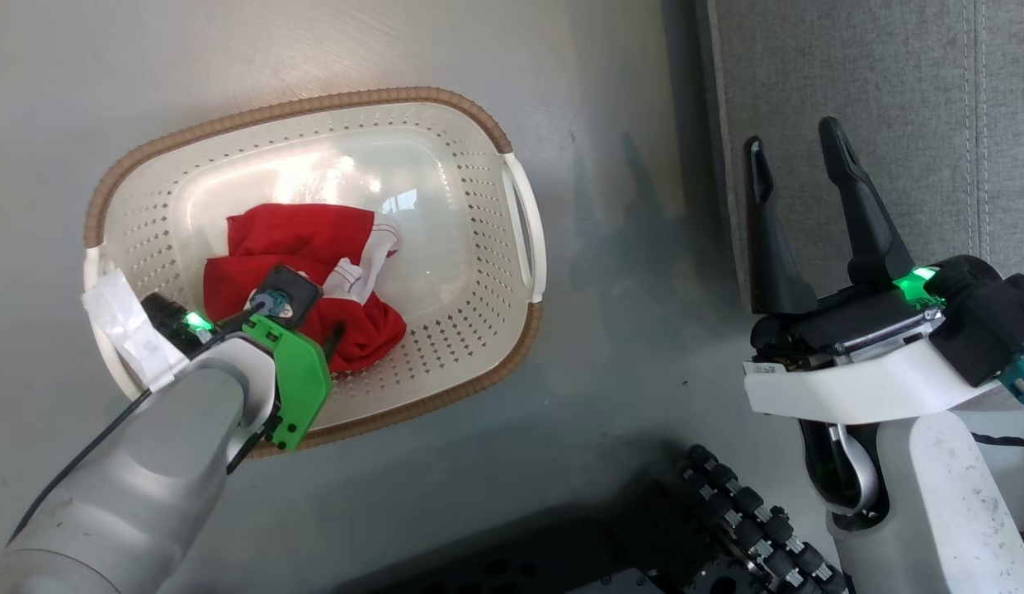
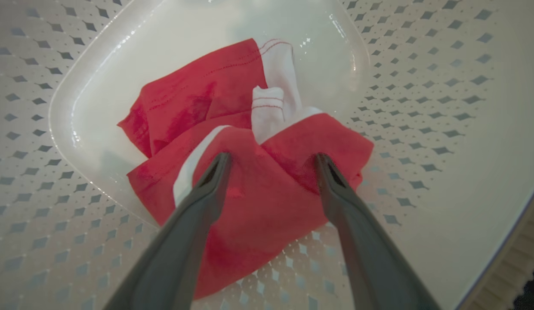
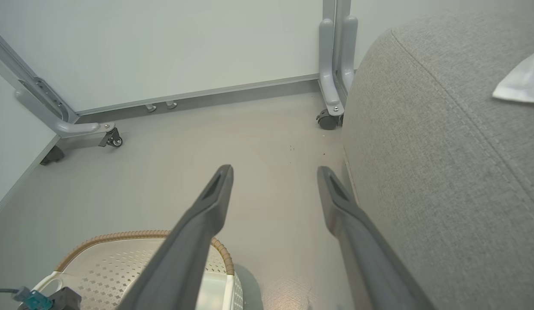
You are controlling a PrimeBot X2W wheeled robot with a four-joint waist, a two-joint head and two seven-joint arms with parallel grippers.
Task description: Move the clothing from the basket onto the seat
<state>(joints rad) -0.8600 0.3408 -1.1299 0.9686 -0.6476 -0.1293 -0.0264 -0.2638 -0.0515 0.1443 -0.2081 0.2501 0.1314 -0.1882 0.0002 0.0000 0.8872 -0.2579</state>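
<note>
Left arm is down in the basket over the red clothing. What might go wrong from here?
1. The open left jaws straddle one raised fold of the clothing; closing there may pinch a thin layer, so the rest trails or slips out.
2. Their tips sit low over the perforated basket; pushing deeper might snag a hole or drag the basket.

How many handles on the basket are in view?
2 handles: one on the basket end facing the seat, the other on the opposite end, partly hidden behind the left arm.
</note>
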